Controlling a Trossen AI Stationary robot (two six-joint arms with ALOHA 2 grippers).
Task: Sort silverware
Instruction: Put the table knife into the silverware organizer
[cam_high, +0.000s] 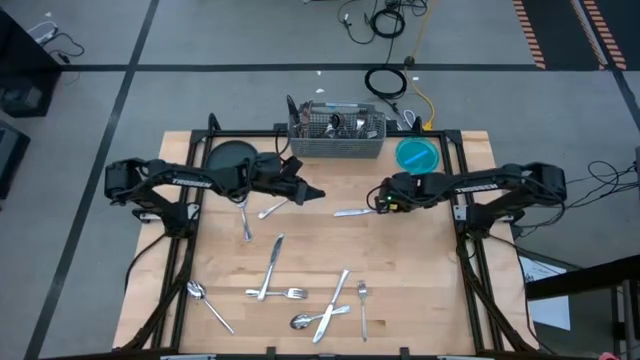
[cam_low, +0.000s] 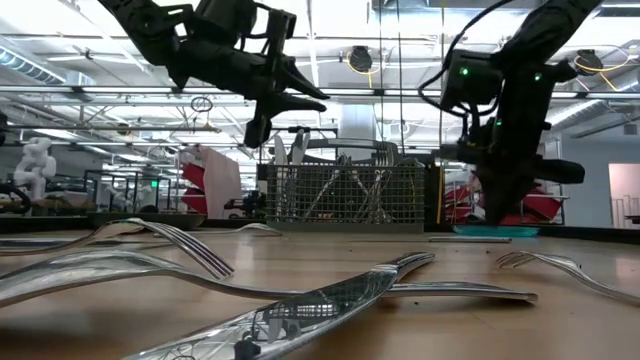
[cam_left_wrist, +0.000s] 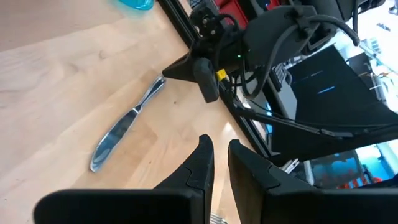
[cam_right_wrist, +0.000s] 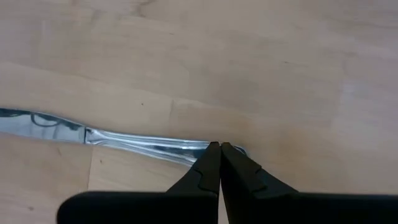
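My right gripper (cam_right_wrist: 219, 146) is closed, tips on the handle end of a knife (cam_right_wrist: 93, 135) lying flat on the table (cam_high: 420, 260); my left gripper (cam_left_wrist: 217, 149) hangs above the table with fingers slightly apart, empty. More silverware (cam_high: 290, 293) lies scattered nearer the front edge; some stands in the caddy (cam_high: 337, 135) behind both grippers.

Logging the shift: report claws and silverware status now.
Right claw shut, tips at the handle end of a table knife lying flat on the table. Left claw empty, slightly parted, in the air by the mesh caddy. Nothing in the way.
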